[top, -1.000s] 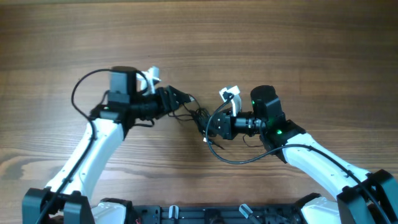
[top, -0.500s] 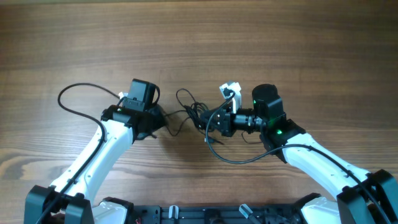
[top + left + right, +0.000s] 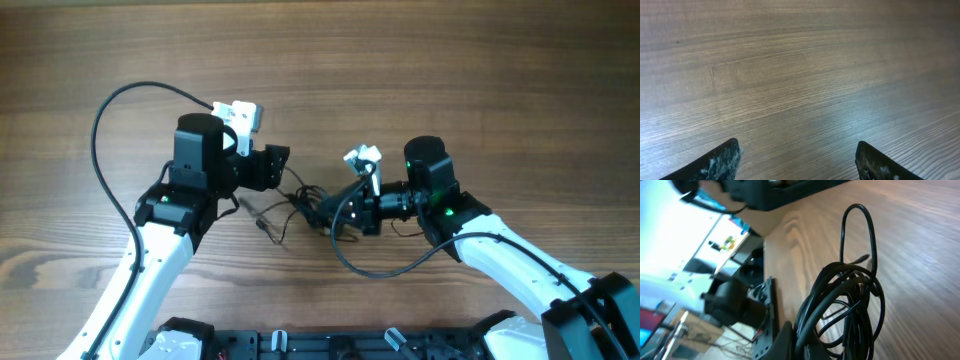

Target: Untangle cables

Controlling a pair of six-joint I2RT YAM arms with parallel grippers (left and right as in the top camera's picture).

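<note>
A tangle of thin black cables [image 3: 315, 207] is held above the wooden table between my two arms. In the right wrist view the bundle [image 3: 845, 310] fills much of the frame's right half, its loops rising from between my fingers. My right gripper [image 3: 350, 212] is shut on the cables at the tangle's right side. My left gripper [image 3: 278, 166] is open and empty, above and left of the tangle. The left wrist view shows only its two spread fingertips [image 3: 800, 160] over bare wood.
The wooden table [image 3: 450, 80] fills the overhead view. A loose cable end [image 3: 262, 224] trails left of the tangle. Each arm's own black cable loops beside it. A black rail [image 3: 320, 345] runs along the near edge.
My left arm has lifted and swung back from the tangle and is now open over bare wood. The tangle has shifted a little down and left. My right gripper has kept its hold.
</note>
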